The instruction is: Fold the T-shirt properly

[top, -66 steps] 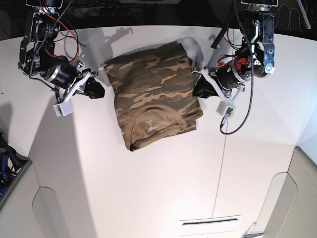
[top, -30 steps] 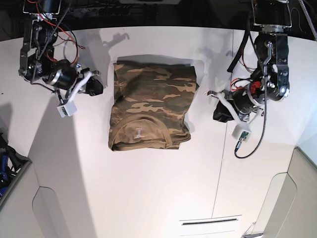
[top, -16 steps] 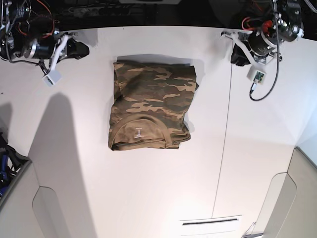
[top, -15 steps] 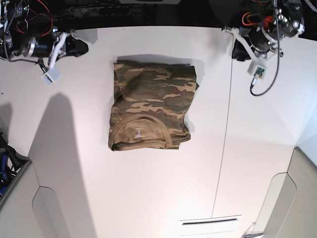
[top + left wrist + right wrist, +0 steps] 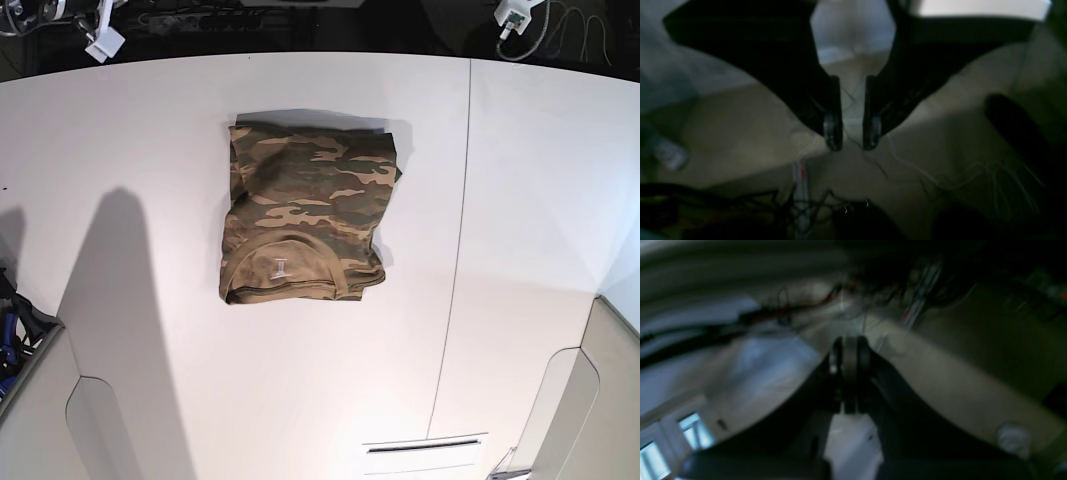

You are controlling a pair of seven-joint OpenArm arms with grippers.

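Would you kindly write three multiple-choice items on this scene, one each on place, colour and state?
1. Where does the T-shirt lie?
A. on the white table
B. hanging off the edge
C. in a tool

2. What is its print?
A. blue stripes
B. green, brown and tan camouflage
C. plain red

3. How does the right tool stand?
A. wide open
B. shut on the shirt
C. shut, empty

Key:
A, the base view shows it flat on the tabletop.
B, the blotched pattern is plain.
C, the right wrist view shows its jaws together with no cloth between.
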